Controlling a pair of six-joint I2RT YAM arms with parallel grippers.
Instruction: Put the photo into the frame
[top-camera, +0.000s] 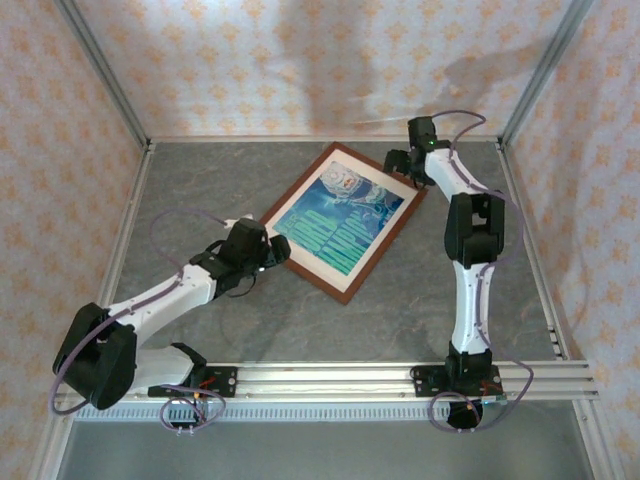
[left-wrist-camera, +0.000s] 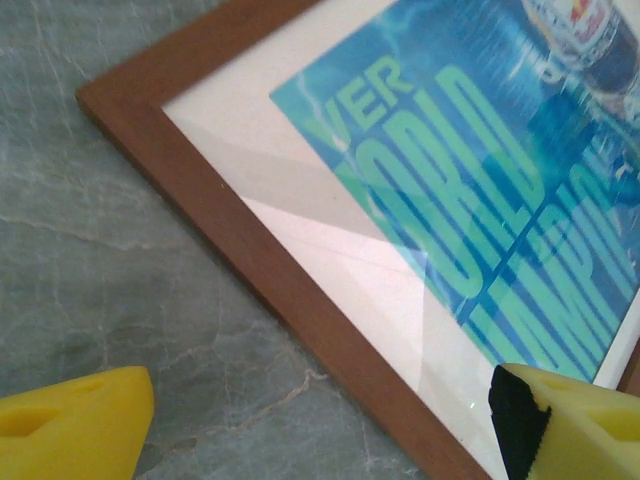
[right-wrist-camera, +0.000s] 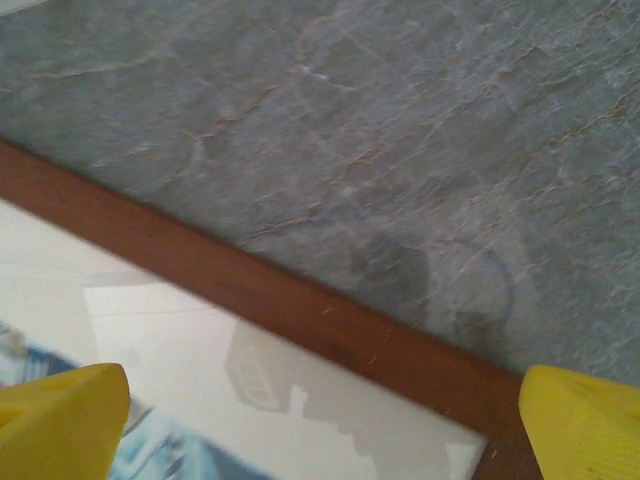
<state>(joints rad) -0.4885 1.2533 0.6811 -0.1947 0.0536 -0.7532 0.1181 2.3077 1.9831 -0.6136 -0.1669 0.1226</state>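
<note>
The frame (top-camera: 306, 264), thin reddish-brown wood, lies flat and turned diamond-wise in the middle of the grey table. Inside it sits the teal photo (top-camera: 345, 220) with pale lettering, a cream mat border around it. My left gripper (top-camera: 272, 250) is open at the frame's left corner. In the left wrist view its yellow fingers (left-wrist-camera: 70, 425) straddle the moulding (left-wrist-camera: 250, 240), with the photo (left-wrist-camera: 480, 180) beyond. My right gripper (top-camera: 405, 165) is open at the frame's far right corner. Its fingers (right-wrist-camera: 60, 425) spread over the moulding (right-wrist-camera: 250, 288) and a sliver of the photo (right-wrist-camera: 160, 455).
The grey marbled table (top-camera: 200, 190) is enclosed by patterned cloth walls (top-camera: 60, 150) on three sides with metal posts at the corners. An aluminium rail (top-camera: 340, 375) carrying both arm bases runs along the near edge. Bare table surrounds the frame.
</note>
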